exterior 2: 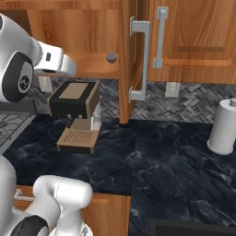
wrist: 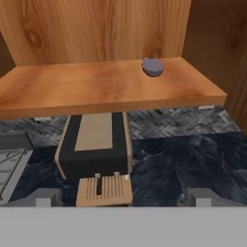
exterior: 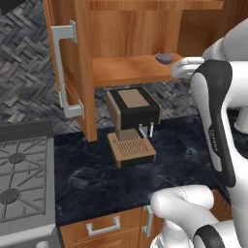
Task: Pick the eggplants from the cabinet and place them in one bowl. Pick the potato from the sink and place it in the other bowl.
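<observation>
One small purple-grey eggplant (exterior: 164, 58) sits on the wooden shelf (wrist: 106, 87) inside the open cabinet (exterior: 131, 29). It lies near the right end of the shelf, close to the back wall. Nothing is touching it. The gripper (wrist: 123, 198) is in front of the shelf and a bit lower, well apart from the eggplant. Its two fingers are spread wide and hold nothing. Under the shelf, a brown and black coffee machine (exterior: 132, 125) stands on the dark bench (exterior: 97, 179). The cabinet door (exterior: 68, 68) with the long silver handle (exterior: 63, 72) hangs open. A white paper towel roll (exterior 2: 223, 125) stands on the bench, far to the right.
</observation>
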Tool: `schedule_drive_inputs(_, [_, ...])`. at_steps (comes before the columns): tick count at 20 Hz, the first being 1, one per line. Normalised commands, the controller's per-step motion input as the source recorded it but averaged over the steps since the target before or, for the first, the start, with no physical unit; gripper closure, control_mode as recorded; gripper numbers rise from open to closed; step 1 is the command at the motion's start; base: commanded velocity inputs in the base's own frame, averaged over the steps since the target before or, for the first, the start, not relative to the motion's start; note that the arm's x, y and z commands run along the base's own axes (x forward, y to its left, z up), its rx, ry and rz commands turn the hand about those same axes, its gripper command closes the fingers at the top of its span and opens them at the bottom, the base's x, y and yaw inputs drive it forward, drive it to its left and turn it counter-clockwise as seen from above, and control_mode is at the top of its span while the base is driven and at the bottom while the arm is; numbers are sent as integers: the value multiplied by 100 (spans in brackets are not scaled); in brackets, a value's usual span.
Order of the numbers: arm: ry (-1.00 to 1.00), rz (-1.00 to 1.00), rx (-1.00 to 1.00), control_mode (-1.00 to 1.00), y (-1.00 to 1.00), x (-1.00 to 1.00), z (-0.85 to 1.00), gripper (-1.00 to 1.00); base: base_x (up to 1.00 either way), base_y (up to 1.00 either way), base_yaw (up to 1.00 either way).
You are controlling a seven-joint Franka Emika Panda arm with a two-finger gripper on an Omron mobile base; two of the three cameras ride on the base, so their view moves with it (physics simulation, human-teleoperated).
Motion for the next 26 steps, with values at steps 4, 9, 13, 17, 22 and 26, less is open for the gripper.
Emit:
schedule_drive_inputs(4, [-8,0,0,-100,0,63,-4,-100,0,0,0])
schedule_drive_inputs(9, [4,0,-1,-100,0,60,12,-100,0,0,0])
schedule_drive_inputs(13, [16,0,-6,-100,0,57,30,-100,0,0,0])
schedule_drive_inputs(17, [11,0,-6,-100,0,65,6,-100,0,0,0])
schedule_drive_inputs(22, [1,0,-1,-100,0,48,-4,-100,0,0,0])
schedule_drive_inputs(26, [-8,0,0,-100,0,43,-13,-100,0,0,0])
